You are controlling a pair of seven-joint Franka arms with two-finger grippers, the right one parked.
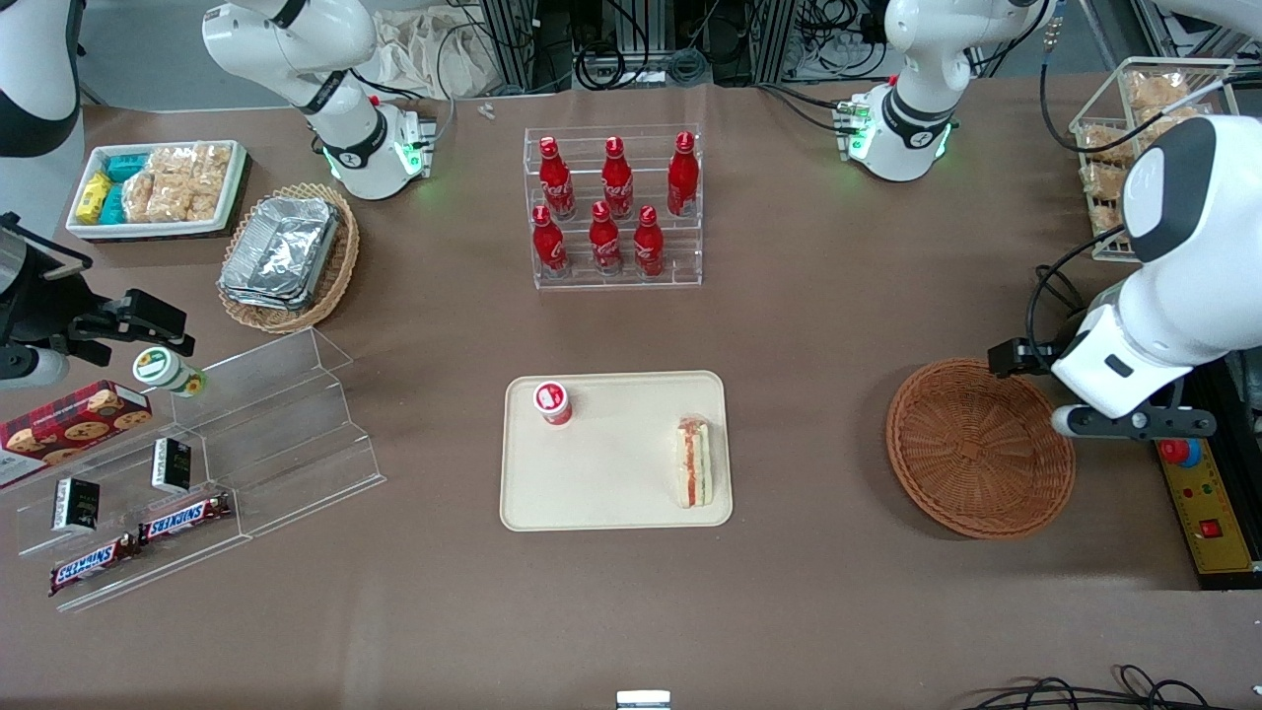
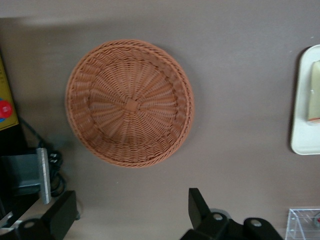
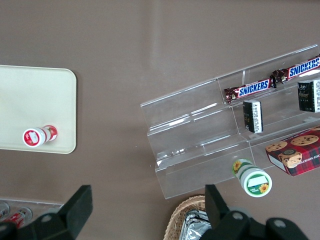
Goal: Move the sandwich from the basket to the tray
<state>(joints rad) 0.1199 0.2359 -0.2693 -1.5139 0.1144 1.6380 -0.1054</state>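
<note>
Sandwich on tray, gripper empty beside basket

While the sandwich (image 1: 694,461) lies on the tray (image 1: 611,493), well away from the gripper (image 2: 132,215) toward the parked arm's end of the worktop (image 1: 808,325), the gripper hangs above the worktop just beside the basket (image 1: 979,447); its fingers (image 2: 199,205) are spread wide with nothing between them; the basket holds nothing; a small red-capped bottle (image 1: 553,402) stands on the tray, apart from the sandwich

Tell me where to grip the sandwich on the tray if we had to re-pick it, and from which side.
Probably from straight above: the sandwich lies flat on the tray, so close across its narrow width at mid-length. The gripper, open, hangs beside the empty basket.
</note>
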